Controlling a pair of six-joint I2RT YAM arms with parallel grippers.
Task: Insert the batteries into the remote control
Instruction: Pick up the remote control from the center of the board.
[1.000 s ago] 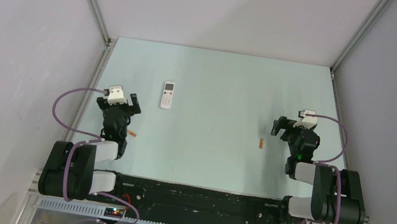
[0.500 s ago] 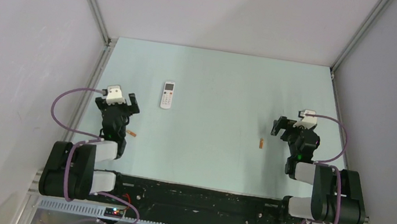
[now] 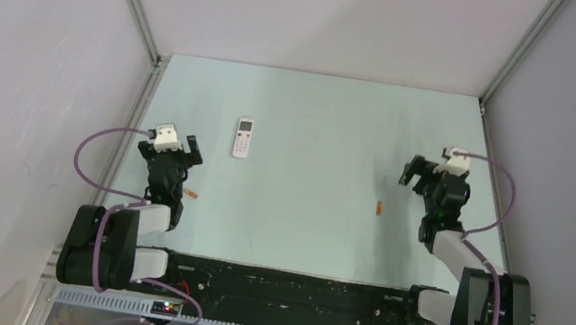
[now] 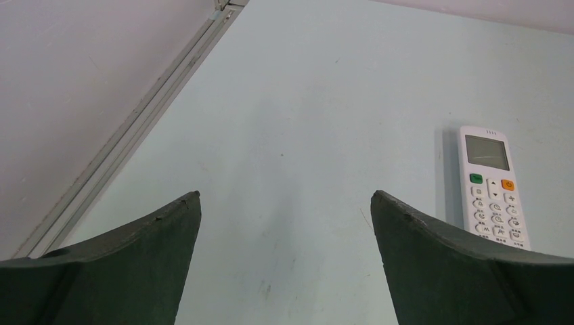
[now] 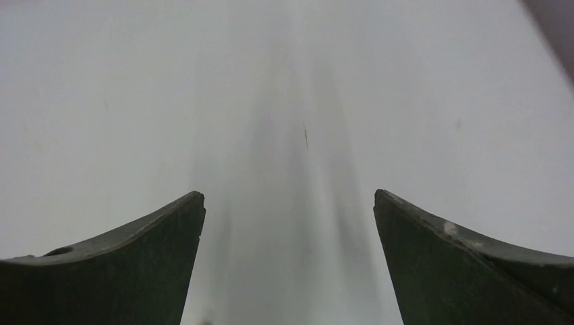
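The white remote control (image 3: 244,137) lies face up on the pale table, display end away from me; it also shows right of the fingers in the left wrist view (image 4: 492,187). One orange battery (image 3: 192,194) lies just right of the left arm's wrist. The other battery (image 3: 380,209) lies left of the right arm. My left gripper (image 3: 194,148) is open and empty, near and to the left of the remote (image 4: 285,198). My right gripper (image 3: 412,171) is open and empty over bare table (image 5: 289,196).
The pale table (image 3: 317,115) is walled on three sides by grey panels with metal rails (image 3: 133,0) at the corners. A rail runs along the table's left edge (image 4: 135,128). Purple cables loop off both wrists.
The right arm has risen a little and moved slightly farther from me, gripper still open. The left arm, remote and batteries have not moved.
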